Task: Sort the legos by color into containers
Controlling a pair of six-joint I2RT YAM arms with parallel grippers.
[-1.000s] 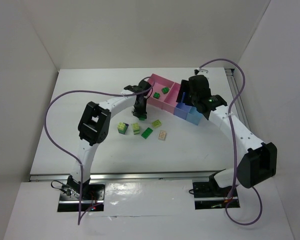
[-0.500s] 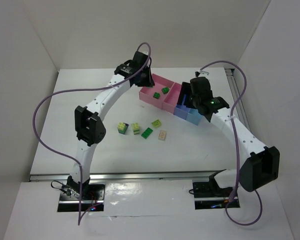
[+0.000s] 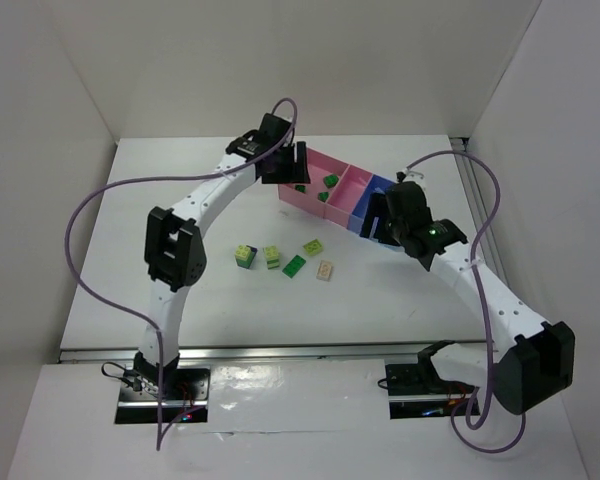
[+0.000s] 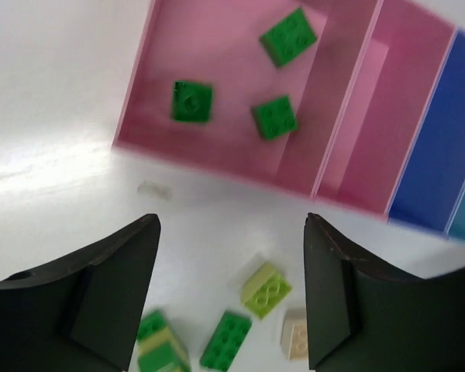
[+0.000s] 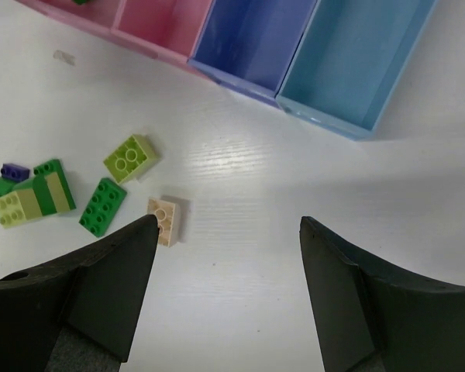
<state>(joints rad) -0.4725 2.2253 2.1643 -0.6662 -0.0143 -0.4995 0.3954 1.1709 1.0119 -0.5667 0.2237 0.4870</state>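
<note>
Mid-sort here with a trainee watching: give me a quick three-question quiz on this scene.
1. Multiple choice: how many dark green bricks lie in the end pink bin? A two, B three, C five.
2. True or false: the cream brick lies inside the dark blue bin.
3. Fill in: the left gripper and right gripper both have jaws ___.
Key: 1 B; 2 false, it lies on the table; 3 open.

No text, label, brand, number or sign can be read on the legos (image 4: pixel 192 101), the containers (image 5: pixel 349 62) or elsewhere
</note>
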